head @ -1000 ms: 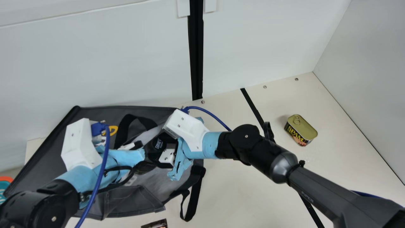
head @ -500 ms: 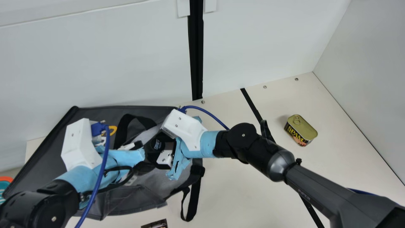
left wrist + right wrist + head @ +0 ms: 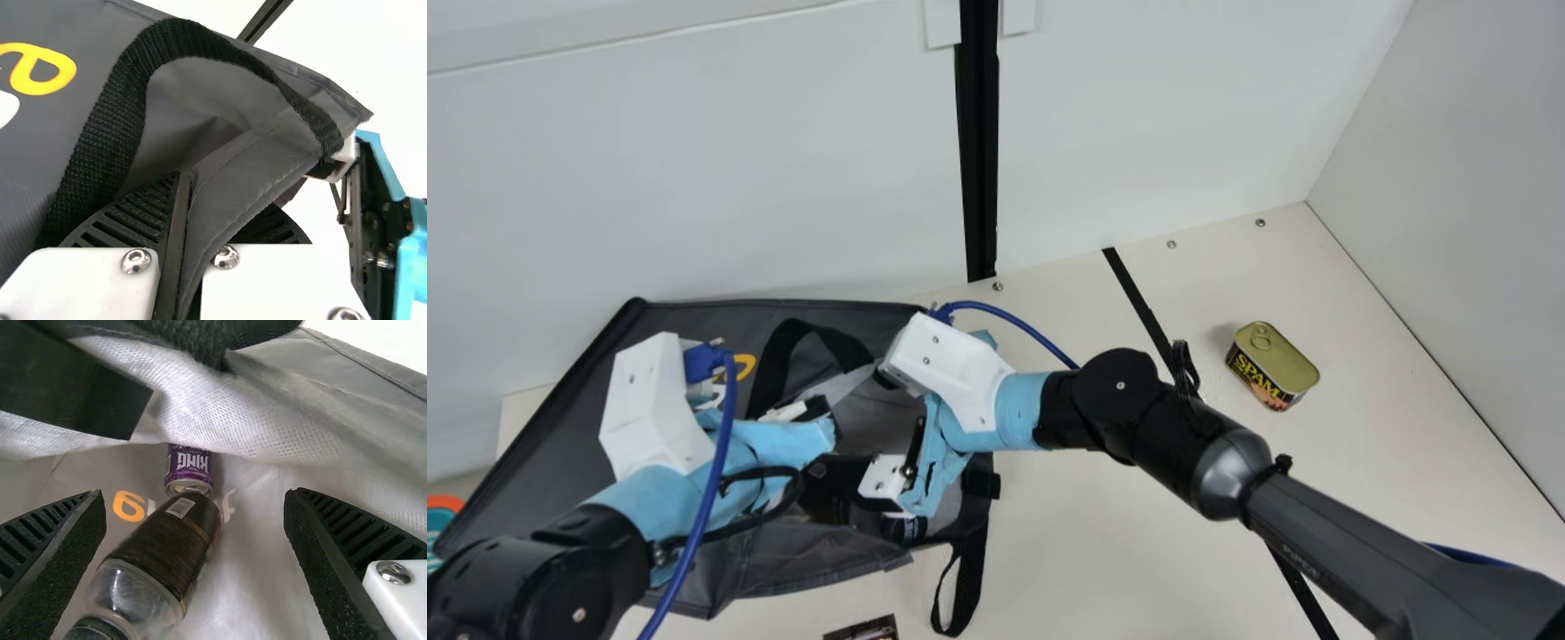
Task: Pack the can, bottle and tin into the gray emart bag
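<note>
Right wrist view: your right claw (image 3: 195, 500) is wide open with nothing held in it. The bottle (image 3: 163, 553) lies ahead of it, inside the bag (image 3: 260, 540), with its cap end closer to the claw and its base right by the can (image 3: 189, 470). So two things look packed, and I think the tin comes next.

Left wrist view: your left claw (image 3: 180, 183) is closed on the edge of the bag, with the cloth pinched in it. A black handle (image 3: 100, 133) loops up just beside that claw.

Main view: the tin (image 3: 1276, 356) sits out on the cream surface (image 3: 1138, 507), well apart from the right claw. It is off to that claw's right and a bit farther back, past the far side of the right arm (image 3: 1120, 391). The right claw is nearer to it than the left one. The tin's long side slants, from far left to near right, so you will likely want to turn the claw to grab across its short way. A black line (image 3: 1134, 298) on the surface runs between the bag and the tin. Past the tin, beyond the claw's right side, is the side wall (image 3: 1476, 222). Lift clear first, or the claw may drag the bag.
</note>
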Controlling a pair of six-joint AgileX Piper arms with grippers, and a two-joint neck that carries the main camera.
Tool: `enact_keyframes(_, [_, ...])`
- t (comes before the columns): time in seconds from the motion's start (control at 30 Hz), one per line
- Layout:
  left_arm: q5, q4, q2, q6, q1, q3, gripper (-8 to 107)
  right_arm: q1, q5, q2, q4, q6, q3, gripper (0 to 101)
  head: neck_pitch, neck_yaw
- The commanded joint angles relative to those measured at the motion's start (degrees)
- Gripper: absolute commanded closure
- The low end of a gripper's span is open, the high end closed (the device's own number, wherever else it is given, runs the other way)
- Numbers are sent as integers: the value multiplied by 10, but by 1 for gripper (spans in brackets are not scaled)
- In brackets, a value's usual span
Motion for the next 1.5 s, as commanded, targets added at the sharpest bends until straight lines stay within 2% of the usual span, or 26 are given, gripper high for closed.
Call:
enact_keyframes(0.0, [0,0,0,0,0,0,89,-3,0,-4,-2,3,2,10,-13,0])
enact_keyframes(1.0, [0,0,0,0,0,0,89,-81,77,-117,-39,56,50,10,-13,0])
enact_keyframes(1.47, [0,0,0,0,0,0,89,-119,92,-185,-93,115,64,10,-13,0])
